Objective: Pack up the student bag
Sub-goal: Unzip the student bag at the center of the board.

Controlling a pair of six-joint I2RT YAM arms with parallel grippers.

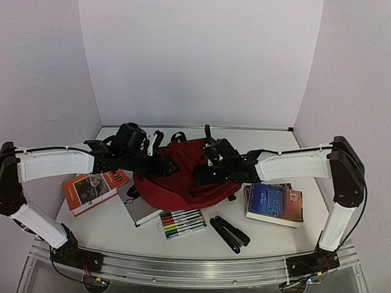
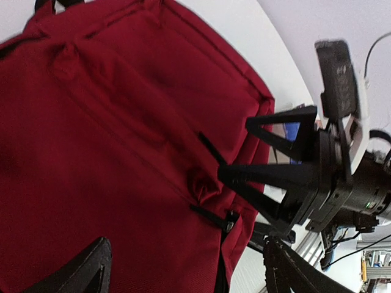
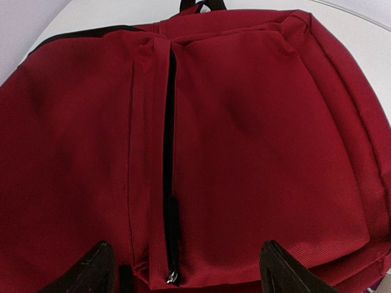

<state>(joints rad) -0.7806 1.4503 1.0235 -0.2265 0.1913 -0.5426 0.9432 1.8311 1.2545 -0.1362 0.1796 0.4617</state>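
Hovering spread over the student bag (image 1: 177, 183), left gripper (image 2: 183, 244) faces right gripper (image 3: 184, 244); zipper (image 3: 170, 152) beneath the right, markers (image 1: 182, 223) in front of both.

From above, my two arms are crossing over the student bag (image 1: 177, 186), hiding its middle and upper edge, and the bag is overlapping one edge of a grey flat thing (image 1: 143, 210). I am failing to read the cover of the orange book (image 1: 91, 188), and to tell what the black folded thing (image 1: 229, 232) is. At each wrist, the bottom edge is cutting off all but the tips of my left fingers (image 2: 91, 274) and right fingers (image 3: 91, 271), and the bag is running out of frame.
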